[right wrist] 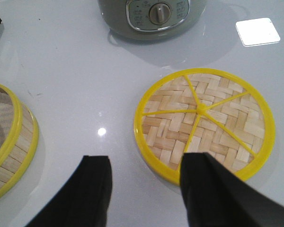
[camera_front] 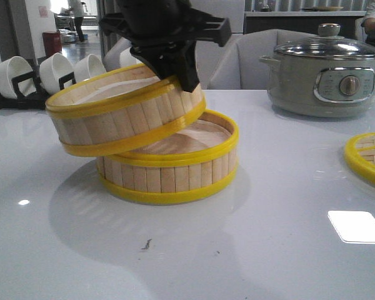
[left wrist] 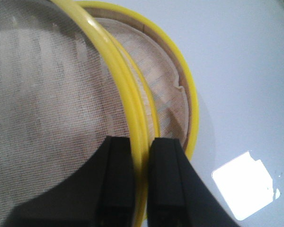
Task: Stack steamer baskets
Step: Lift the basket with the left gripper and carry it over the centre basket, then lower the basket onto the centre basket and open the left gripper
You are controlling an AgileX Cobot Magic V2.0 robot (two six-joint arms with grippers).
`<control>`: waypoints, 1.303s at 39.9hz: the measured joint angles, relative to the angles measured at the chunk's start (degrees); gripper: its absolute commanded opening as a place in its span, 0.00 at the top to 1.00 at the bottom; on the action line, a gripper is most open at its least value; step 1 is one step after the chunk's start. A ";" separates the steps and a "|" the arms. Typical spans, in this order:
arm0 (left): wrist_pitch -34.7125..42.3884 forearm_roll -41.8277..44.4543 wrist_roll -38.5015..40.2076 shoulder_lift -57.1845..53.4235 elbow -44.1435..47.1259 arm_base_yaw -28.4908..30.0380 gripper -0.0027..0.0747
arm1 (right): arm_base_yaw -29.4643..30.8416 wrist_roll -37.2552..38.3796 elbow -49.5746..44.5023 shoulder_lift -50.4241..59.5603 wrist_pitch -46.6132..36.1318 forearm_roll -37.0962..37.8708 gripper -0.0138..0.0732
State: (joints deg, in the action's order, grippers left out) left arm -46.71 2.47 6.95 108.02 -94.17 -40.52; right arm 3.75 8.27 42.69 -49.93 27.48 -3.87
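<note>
Two steamer baskets show in the front view. The lower steamer basket [camera_front: 169,172] rests on the white table. The upper steamer basket [camera_front: 122,119] hangs tilted over it, its right side high, its low left side shifted left past the lower one's rim. My left gripper [camera_front: 184,81] is shut on the upper basket's yellow rim [left wrist: 132,113]; the lower basket [left wrist: 168,92] lies beyond. The woven yellow-rimmed lid [right wrist: 203,118] lies flat on the table. My right gripper [right wrist: 146,165] stands open above the table at the lid's edge, holding nothing.
A grey-green electric pot [camera_front: 325,75] with a glass lid stands at the back right, just behind the woven lid [camera_front: 369,156]. White bowls [camera_front: 56,72] sit in a dark rack at the back left. The lower basket [right wrist: 12,142] shows at the edge of the right wrist view.
</note>
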 measured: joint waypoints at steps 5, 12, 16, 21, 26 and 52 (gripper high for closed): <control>-0.51 0.00 0.00 2.29 -2.22 -1.11 0.86 | 0.00 0.00 0.00 0.00 0.00 0.00 0.33; -1.90 -0.06 0.02 5.70 -6.11 -2.52 0.86 | 0.00 0.00 0.00 0.00 0.00 -0.24 0.33; -1.87 -0.06 0.02 6.85 -7.97 -3.22 0.86 | 0.00 0.00 0.00 0.00 0.00 -0.31 0.33; -1.92 -0.06 0.02 8.07 -8.78 -3.77 0.86 | 0.00 0.00 0.00 0.00 0.00 -0.31 0.33; -1.92 0.04 0.02 8.60 -8.92 -3.98 0.86 | 0.00 0.00 0.00 0.00 0.00 -0.31 0.33; -2.16 -1.51 0.02 8.73 -9.02 -3.98 0.86 | 0.00 0.00 0.00 0.00 0.00 -0.36 0.33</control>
State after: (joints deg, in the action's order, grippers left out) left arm -48.86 0.96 6.97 116.75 -103.19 -44.50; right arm 3.75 8.27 42.69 -49.93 27.48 -4.23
